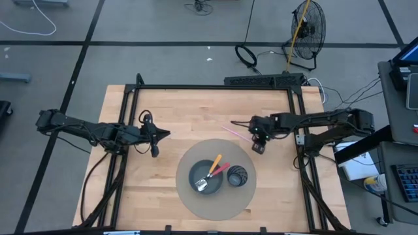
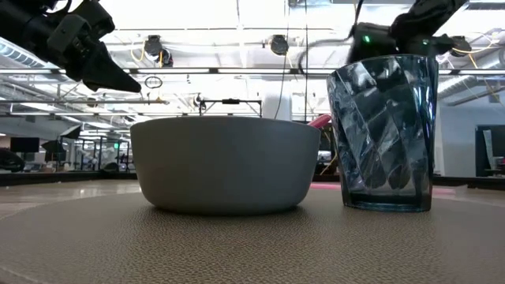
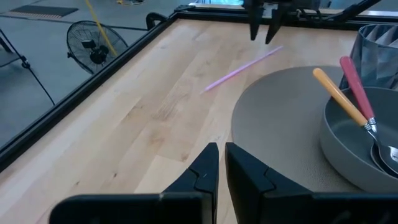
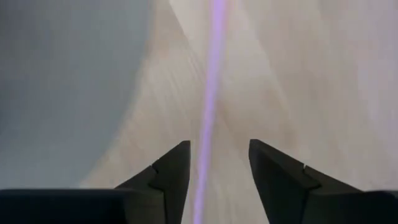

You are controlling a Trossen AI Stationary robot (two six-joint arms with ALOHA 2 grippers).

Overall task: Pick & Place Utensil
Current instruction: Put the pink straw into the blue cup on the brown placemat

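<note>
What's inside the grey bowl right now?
The grey bowl holds two utensils, an orange-handled one and a pink-handled one, their handles leaning over the rim. The overlapping metal heads cover the bowl floor beneath them.

A light wooden table (image 1: 157,189) with a black frame around its edges carries the scene. A round grey mat (image 1: 196,202) lies flat on its near middle. Just beyond the mat's far right edge, a thin pink utensil (image 1: 236,133) lies on the bare wood.
</note>
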